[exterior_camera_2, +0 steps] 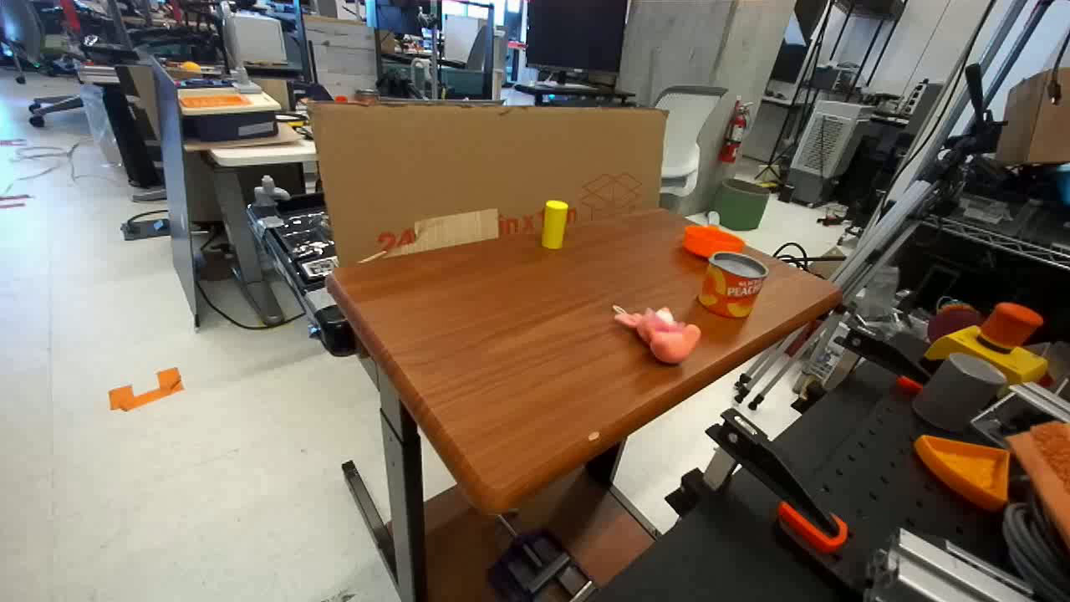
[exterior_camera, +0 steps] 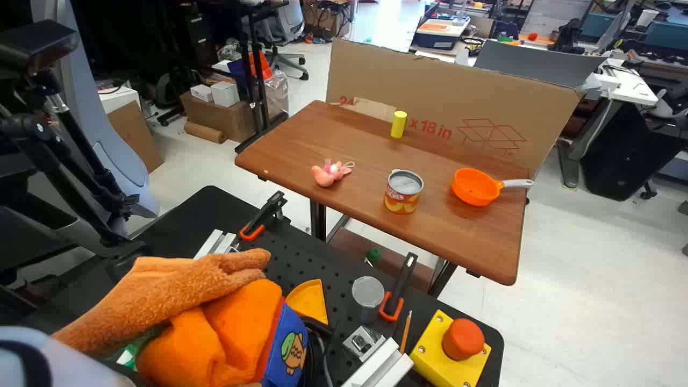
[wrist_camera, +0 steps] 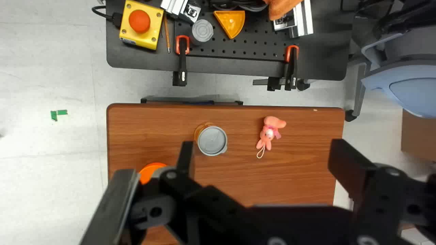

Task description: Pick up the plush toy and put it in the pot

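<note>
Plush toy point(exterior_camera: 322, 176): pink-salmon, lying on the brown table point(exterior_camera: 301, 141), left of the peach can point(exterior_camera: 402, 198) in both exterior views and right of it in your wrist view, near it but not touching; you can see its pale cord loop point(wrist_camera: 261, 152) on the tabletop.
Gripper point(wrist_camera: 262, 149): its fingers point(wrist_camera: 347, 160) stand wide apart, as your wrist view shows; the toy and the can both appear in the gap, down on the table.
Pot point(exterior_camera: 474, 188): bright orange, mouth up on the table, on the opposite side of the can from the toy and apart from the can, its grey handle point(exterior_camera: 517, 183) pointing away (in the wrist view your gripper hides part of the pot).
Peach can: upright, grey on top, peaches printed on its side, standing between the toy and the pot.
Yellow cylinder point(exterior_camera: 398, 124): upright on the table, beyond the can as you look in an exterior view, near the cardboard sheet point(exterior_camera: 457, 86).
Black bench point(exterior_camera: 199, 217): across a gap from the table, on the side of the can away from the yellow cylinder.
Yellow box point(exterior_camera: 431, 352): on the bench, toward the pot's side of the can, with a red button point(exterior_camera: 464, 338) on top.
Orange cloth bundle point(exterior_camera: 226, 325): at the bench, toward the toy's side of the can.
</note>
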`<state>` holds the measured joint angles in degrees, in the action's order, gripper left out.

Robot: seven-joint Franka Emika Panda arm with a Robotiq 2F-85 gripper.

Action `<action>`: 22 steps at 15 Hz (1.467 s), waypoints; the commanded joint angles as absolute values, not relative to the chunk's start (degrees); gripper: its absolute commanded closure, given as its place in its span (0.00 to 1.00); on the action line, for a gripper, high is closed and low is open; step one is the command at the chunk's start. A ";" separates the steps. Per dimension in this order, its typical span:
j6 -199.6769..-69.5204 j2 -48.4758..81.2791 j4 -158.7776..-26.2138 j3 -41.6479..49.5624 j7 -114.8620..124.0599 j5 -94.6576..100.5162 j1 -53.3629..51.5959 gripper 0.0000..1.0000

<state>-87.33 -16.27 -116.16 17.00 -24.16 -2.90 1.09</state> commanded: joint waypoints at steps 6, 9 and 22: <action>-87.68 -15.95 -116.25 15.00 -24.05 -3.18 3.07 0.00; -91.39 -16.78 -119.27 13.06 -20.80 -4.96 2.70 0.00; -133.93 -7.25 -141.21 -0.75 2.31 1.99 0.48 0.00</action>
